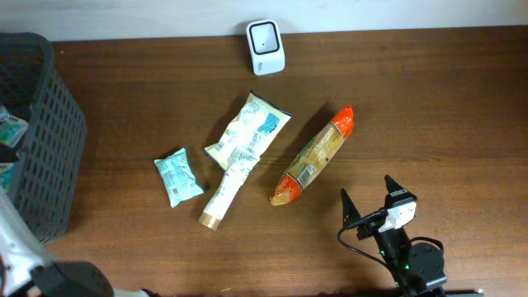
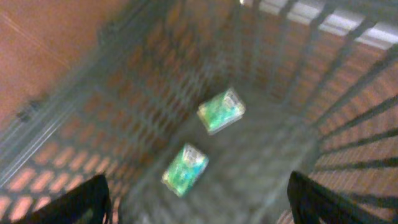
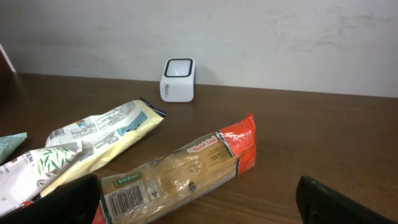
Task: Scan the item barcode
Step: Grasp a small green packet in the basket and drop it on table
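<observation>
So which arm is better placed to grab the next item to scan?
Right, probably. The right fingers stand open near the pasta packet, its barcode in view; the left fingers hang over the basket, away from it.

A dark brown wooden table [image 1: 462,99] with a fine lengthwise grain fills nearly the whole overhead view. Along its far edge stands 1 plain white wall [image 3: 280,43], matt and faintly mottled, meeting the tabletop in a straight line. Soft, even light leaves a dull sheen on the wood.
</observation>
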Robot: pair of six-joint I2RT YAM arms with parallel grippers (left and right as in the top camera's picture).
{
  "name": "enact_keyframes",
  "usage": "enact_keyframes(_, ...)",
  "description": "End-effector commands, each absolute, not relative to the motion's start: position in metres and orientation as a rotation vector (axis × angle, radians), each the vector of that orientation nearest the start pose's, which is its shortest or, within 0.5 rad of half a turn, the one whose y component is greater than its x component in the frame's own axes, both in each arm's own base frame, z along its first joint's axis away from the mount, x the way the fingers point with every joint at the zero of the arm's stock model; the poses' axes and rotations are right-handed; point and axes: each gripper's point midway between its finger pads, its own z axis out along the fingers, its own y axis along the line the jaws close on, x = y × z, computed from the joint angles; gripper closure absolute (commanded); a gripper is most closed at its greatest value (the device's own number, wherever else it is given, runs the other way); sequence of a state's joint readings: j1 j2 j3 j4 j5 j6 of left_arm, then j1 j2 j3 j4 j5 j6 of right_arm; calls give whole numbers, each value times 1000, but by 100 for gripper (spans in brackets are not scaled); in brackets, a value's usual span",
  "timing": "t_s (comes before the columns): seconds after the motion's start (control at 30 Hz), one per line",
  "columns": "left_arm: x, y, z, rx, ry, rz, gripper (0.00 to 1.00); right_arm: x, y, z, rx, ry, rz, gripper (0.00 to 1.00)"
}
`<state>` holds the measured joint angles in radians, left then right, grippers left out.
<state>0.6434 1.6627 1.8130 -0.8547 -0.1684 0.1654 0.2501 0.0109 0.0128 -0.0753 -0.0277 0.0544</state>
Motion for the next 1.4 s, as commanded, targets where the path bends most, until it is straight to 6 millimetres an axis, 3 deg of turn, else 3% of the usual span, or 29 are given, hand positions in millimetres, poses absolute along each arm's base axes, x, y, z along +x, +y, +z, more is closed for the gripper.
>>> enact_keyframes(0.0,338,330,251,-666,2446,586,16,237,66,156,-177,1644,266,1)
enact_keyframes(0.07,325,338,213,-646,2558,576,16,237,66,156,-177,1644,266,1)
enact_keyframes(0.17,312,345,176,-601,2655,571,16,237,66,156,-177,1644,266,2)
enact_keyframes(0.27,304,356,143,-509,2722,570,0,237,66,156,-177,1644,266,1)
enact_keyframes(0.43,317,361,82,-284,2821,439,0,237,66,156,-177,1644,266,1)
enact_keyframes(0.67,326,368,14,-270,2874,369,8,237,66,156,-177,1644,266,1)
enact_keyframes(0.73,327,369,4,-271,2881,361,16,237,66,156,-177,1644,266,1)
enact_keyframes(0.77,328,370,3,-271,2877,364,32,237,66,156,-177,1644,266,1)
enact_keyframes(0.83,330,372,4,-270,2868,375,50,237,66,156,-177,1644,266,1)
enact_keyframes(0.87,330,372,4,-271,2868,374,70,237,66,156,-177,1644,266,1)
enact_keyframes(0.9,330,372,4,-271,2868,374,84,237,66,156,-177,1644,266,1)
enact_keyframes(0.97,330,371,4,-271,2872,371,100,237,66,156,-177,1644,266,1)
enact_keyframes(1.03,329,370,9,-286,2873,369,100,237,66,156,-177,1644,266,1)
enact_keyframes(1.13,335,373,46,-332,2812,411,100,237,66,156,-177,1644,266,1)
enact_keyframes(1.23,351,380,121,-411,2637,512,100,237,66,156,-177,1644,266,1)
enact_keyframes(1.3,368,369,206,-420,2432,553,100,237,66,156,-177,1644,266,1)
enact_keyframes(1.37,377,349,266,-413,2273,520,100,237,66,156,-177,1644,266,1)
